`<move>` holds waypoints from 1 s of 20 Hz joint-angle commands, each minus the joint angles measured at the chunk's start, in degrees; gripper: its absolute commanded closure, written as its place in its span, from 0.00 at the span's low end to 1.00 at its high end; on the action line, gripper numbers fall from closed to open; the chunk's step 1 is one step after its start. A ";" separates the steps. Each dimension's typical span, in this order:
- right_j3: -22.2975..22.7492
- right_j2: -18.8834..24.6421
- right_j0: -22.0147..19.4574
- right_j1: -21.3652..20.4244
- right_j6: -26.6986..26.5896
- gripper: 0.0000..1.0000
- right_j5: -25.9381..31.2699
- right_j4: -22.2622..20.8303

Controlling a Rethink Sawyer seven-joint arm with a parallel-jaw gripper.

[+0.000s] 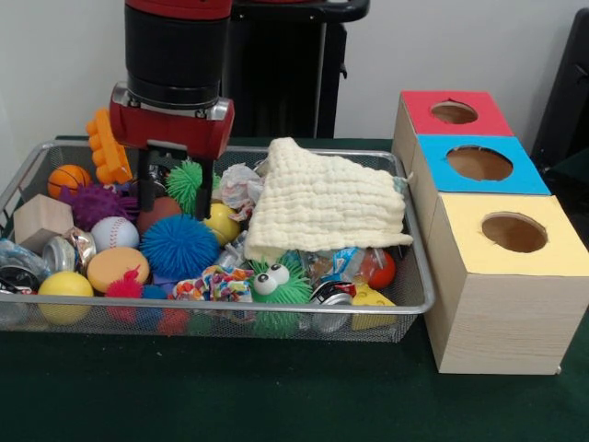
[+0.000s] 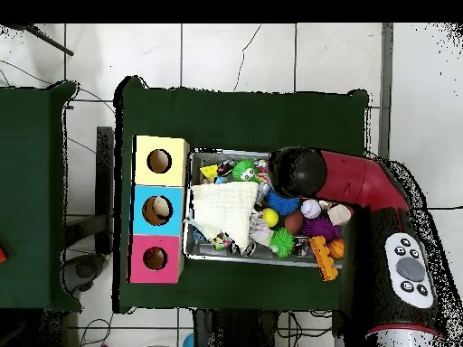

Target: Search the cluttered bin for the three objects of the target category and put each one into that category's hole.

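Observation:
The silver wire-mesh bin (image 1: 405, 308) sits on the green table, full of toys. My gripper (image 1: 175, 198) hangs over its left part, open. Its fingers hang in front of a green spiky ball (image 1: 187, 180), above a blue spiky ball. Nothing is held. The red-surround hole (image 1: 454, 112) is the farthest one on the pale wooden box, to the right of the bin. In the overhead view the arm (image 2: 298, 173) covers the gripper, the bin (image 2: 217, 257) lies right of the box, and the red hole (image 2: 155, 258) is the lowest one.
A cream cloth (image 1: 322, 207) covers the bin's right half. Around the gripper lie a yellow ball (image 1: 224, 224), a baseball (image 1: 113, 232), a purple spiky ball (image 1: 92, 203) and an orange toy (image 1: 109, 147). Blue hole (image 1: 479, 163) and yellow hole (image 1: 513, 232) are nearer.

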 commanded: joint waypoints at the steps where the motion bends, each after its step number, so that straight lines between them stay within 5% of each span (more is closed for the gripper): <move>1: 4.86 0.76 0.51 3.88 8.38 0.00 -1.28 1.38; 20: 4.26 -0.21 0.64 7.05 8.32 0.00 -6.48 0.00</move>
